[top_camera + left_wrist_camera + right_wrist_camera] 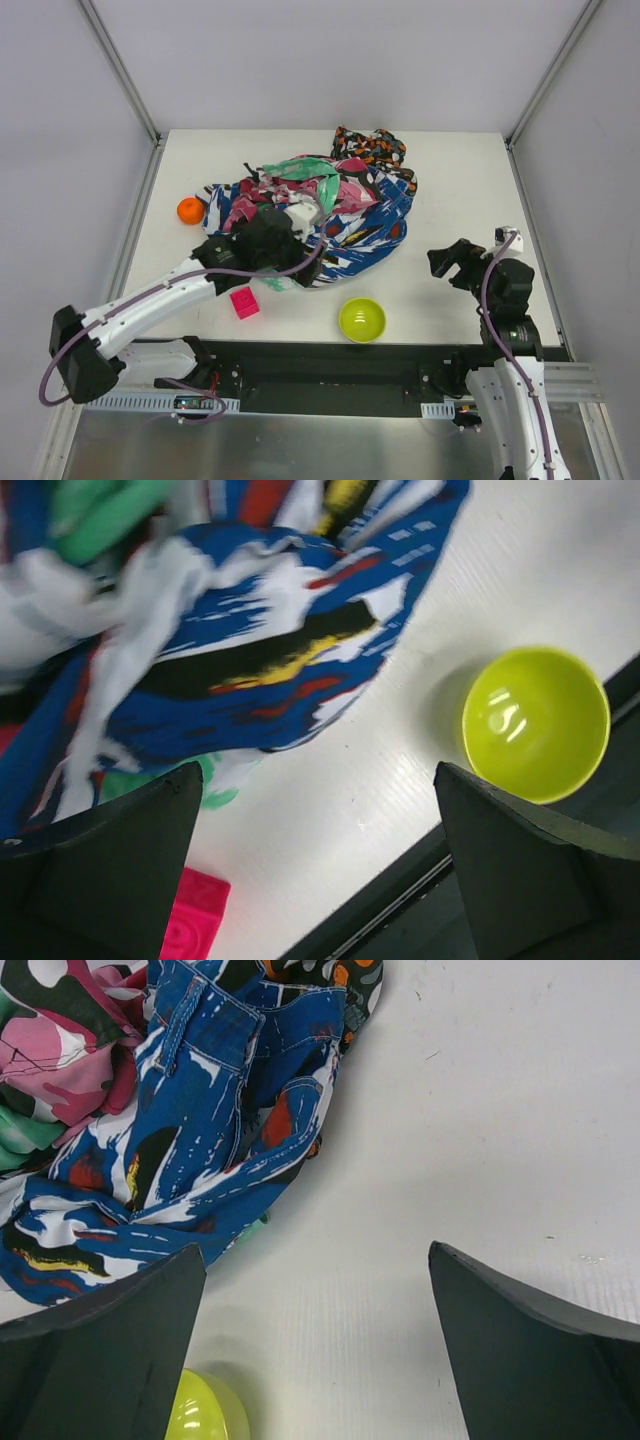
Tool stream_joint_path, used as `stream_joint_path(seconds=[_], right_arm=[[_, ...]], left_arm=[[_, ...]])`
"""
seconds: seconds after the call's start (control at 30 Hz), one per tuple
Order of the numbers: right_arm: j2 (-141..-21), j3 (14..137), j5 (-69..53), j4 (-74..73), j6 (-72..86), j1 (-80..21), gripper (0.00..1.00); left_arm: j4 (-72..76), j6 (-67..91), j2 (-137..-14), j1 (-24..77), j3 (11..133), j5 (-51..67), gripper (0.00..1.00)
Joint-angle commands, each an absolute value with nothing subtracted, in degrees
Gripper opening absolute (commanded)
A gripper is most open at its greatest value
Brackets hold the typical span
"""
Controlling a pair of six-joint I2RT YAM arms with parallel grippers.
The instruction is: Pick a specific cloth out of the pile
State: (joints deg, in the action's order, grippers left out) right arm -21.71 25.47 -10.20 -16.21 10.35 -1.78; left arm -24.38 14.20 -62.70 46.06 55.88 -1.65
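Left wrist: pink block [195,920] near the pile [250,650], embossing unreadable.

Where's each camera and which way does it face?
Top external: above and behind the robot, looking down on table, pile, left arm and right arm.
Left wrist: on the left arm, looking at the pile's near edge and green bowl; left gripper open below.
Right wrist: on the right arm, facing the pile's side over table; right gripper open below.
Shared: both wrist views show the bowl.
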Motion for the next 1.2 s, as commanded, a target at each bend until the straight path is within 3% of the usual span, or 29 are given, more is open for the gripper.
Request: stream_joint_path(seconds=[0.0, 0.47, 0.97, 1.17], right_arm=[[-23.02, 26.1, -11.51, -13.27, 10.9, -1.85, 0.96], [-25.13, 26.1, -15.55, -12.83, 8.53, -1.85, 0.96], [-25.31, 26.63, -15.73, -13.36, 6.5, -1.76, 0.96], [-23.65, 26.37, -15.12, -13.54, 6.15, -1.84, 0.96]], left_arm=[[-21.18, -4.81, -69.85, 54.56, 58.62, -7.0, 0.99], [-12.75, -19.86, -97.8, 56.96, 63.98, -23.82, 0.99], [-11.78, -13.19, -113.28, 54.93, 67.76, -31.45, 0.98], [-11.69, -9.23, -115.13, 55.02, 67.85, -36.38, 0.66]])
